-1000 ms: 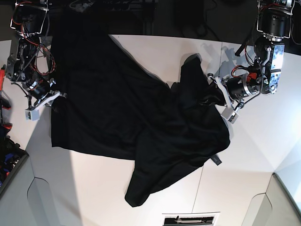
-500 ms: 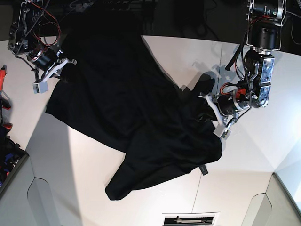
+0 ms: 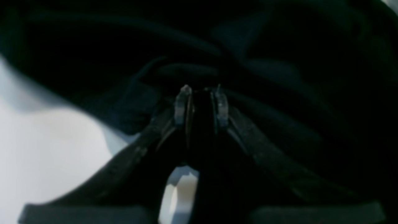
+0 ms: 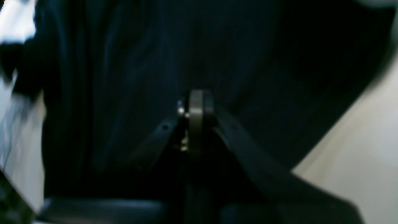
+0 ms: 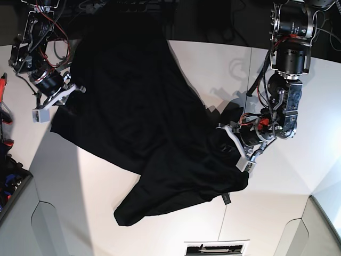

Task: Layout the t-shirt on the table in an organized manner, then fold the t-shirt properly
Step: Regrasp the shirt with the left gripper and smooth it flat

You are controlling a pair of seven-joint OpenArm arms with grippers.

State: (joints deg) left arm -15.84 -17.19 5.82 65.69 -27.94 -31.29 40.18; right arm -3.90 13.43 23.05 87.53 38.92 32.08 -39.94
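Observation:
The black t-shirt (image 5: pixel 138 122) lies crumpled on the white table (image 5: pixel 213 69), running from the far left to the near middle, plain black side up; no graphic shows. My left gripper (image 5: pixel 230 140), on the base view's right, is shut on a bunched edge of the shirt. In the left wrist view the left gripper (image 3: pixel 201 99) has black cloth (image 3: pixel 279 62) between its fingertips (image 3: pixel 183 102). My right gripper (image 5: pixel 72 95), on the left, is shut on the shirt's far-left edge. In the right wrist view the right gripper (image 4: pixel 196 105) is pressed together in dark cloth (image 4: pixel 124 62).
Red and blue tools (image 5: pixel 6 176) lie off the table's left edge. A white slotted plate (image 5: pixel 216 248) sits at the near edge. A dark drop runs behind the table's far edge. Bare table shows in the wrist views (image 3: pixel 46 149) (image 4: pixel 357 149).
My left gripper has dragged its bunch of cloth toward the near left. My right gripper rose toward the far edge, then came back slightly. The shirt's near tip slid left.

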